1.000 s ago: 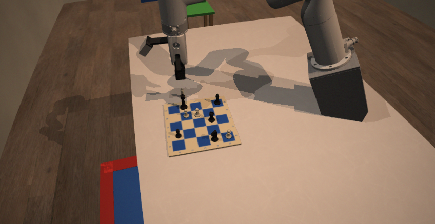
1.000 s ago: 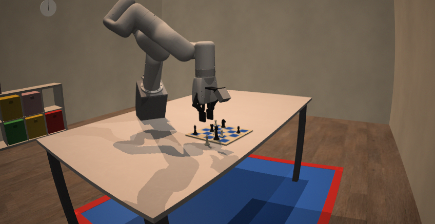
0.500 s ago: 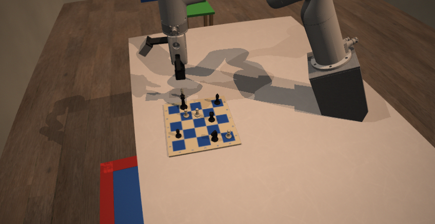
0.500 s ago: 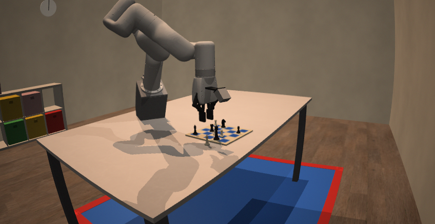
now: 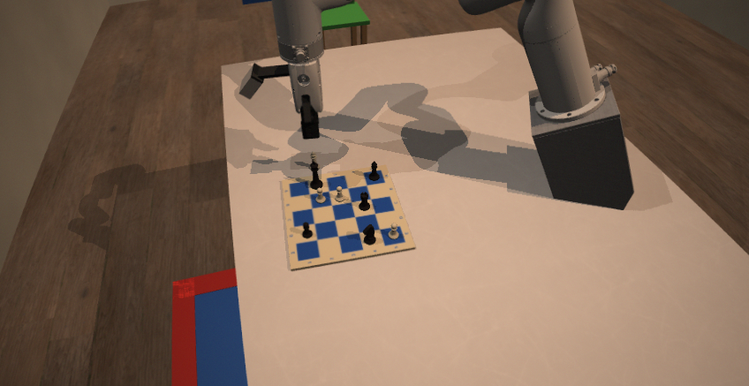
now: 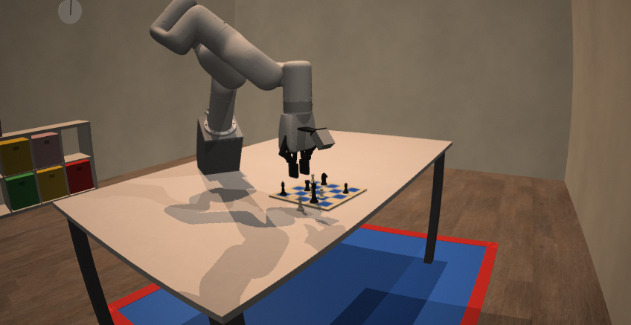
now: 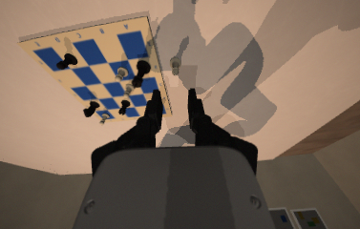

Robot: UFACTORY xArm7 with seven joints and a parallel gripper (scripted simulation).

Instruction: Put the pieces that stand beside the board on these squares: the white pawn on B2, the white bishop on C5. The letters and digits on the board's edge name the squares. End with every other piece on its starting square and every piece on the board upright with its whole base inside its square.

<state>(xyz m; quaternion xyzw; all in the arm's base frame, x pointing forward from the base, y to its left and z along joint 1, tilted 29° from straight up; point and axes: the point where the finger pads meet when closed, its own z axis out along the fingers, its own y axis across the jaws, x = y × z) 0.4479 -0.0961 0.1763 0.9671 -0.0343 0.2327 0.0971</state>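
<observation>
1. The gripper (image 5: 310, 131) is hanging above the matte beige worktop (image 5: 472, 287), just off the board's far edge. Its black, blocky fingers are standing part-way closed with only air between them, gripping nothing.
2. The white bishop (image 5: 313, 157), a slim pale piece with a rounded head, is standing upright on the worktop just beside the board (image 5: 298, 262), below the fingers and apart from them. In the wrist view it (image 7: 175, 63) is showing just outside the board's edge.
3. The board is lying flat: a thin tan slab with glossy blue squares and small markings along its rim.
4. A tall black piece (image 5: 315, 176) is standing on the far row, one square in from the corner, with two white pawns (image 5: 321, 196) (image 5: 339, 193) close by; which one is the task's pawn cannot be told.
</observation>
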